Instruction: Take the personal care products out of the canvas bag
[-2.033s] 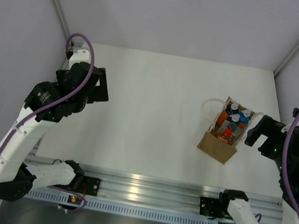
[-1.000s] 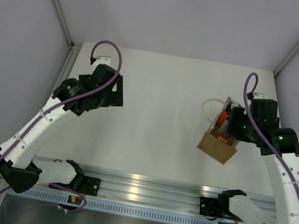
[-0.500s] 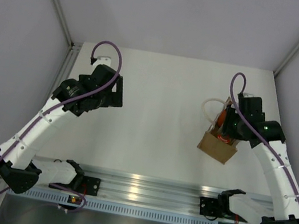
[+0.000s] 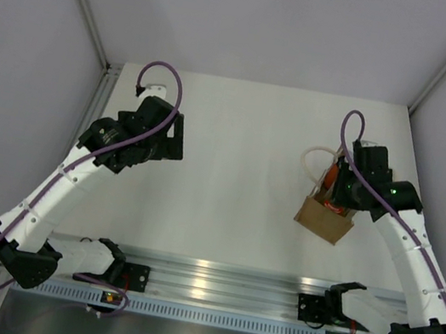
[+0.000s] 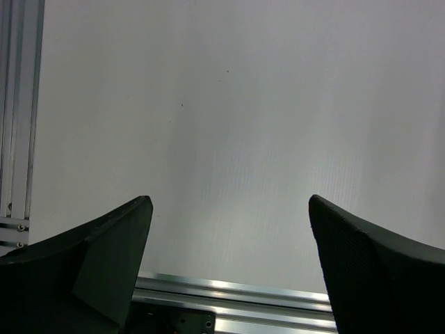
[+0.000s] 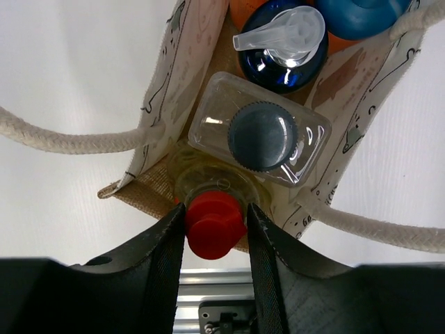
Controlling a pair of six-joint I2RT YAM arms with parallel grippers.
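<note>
Right fingers (image 6: 160, 271), well right of the canvas bag (image 4: 324, 220) two seconds ago, now clamp the red cap (image 6: 214, 224) of the yellow-green bottle (image 6: 208, 182) standing in the bag on the tabletop (image 4: 237, 135); left fingers (image 5: 104, 257) stay spread, holding nothing. From above we find the wrist hiding the bag's mouth, and the blue-topped orange bottles (image 6: 278, 62) are cut off at the wrist view's edge.

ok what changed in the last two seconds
The right end effector swung in from the right over the canvas bag, dropped to its mouth and closed on the red cap of the yellow-green bottle. The left end effector moved inward, then held. The bag stayed put.
</note>
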